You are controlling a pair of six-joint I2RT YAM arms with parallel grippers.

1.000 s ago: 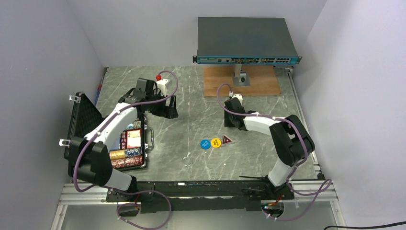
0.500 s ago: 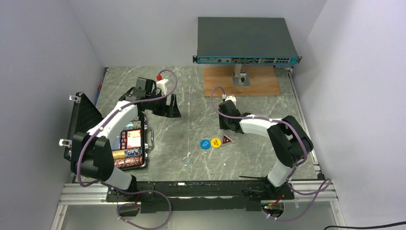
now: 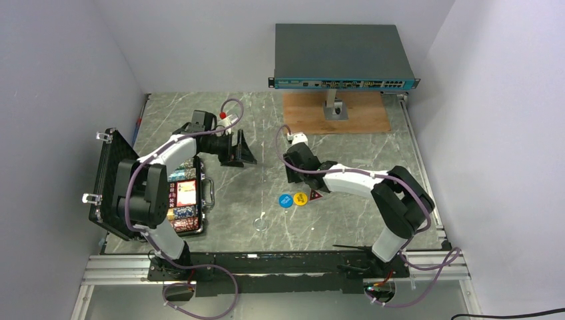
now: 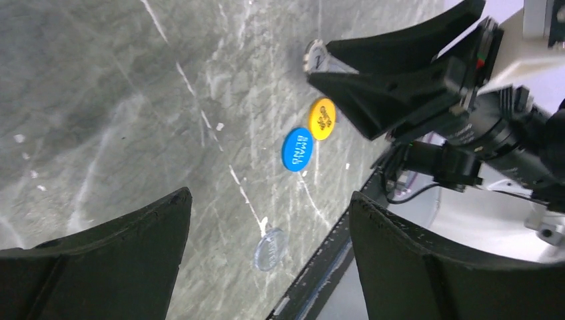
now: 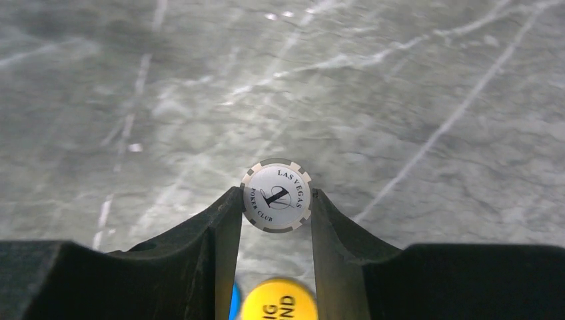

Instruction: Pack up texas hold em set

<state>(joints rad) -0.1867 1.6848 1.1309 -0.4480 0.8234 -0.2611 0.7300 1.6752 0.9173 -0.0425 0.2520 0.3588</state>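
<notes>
Right tool (image 5: 275,202): clamping a grey-white chip (image 5: 276,197) over the counter (image 5: 413,80).
Left tool (image 4: 268,199): hovering, jaws wide apart, right of the open briefcase (image 3: 106,179).

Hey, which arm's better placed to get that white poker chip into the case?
Left, probably by handover. The right gripper pinches the chip, but the case lies far left, beside the left arm, and the left gripper is open, empty and facing the chip.
</notes>
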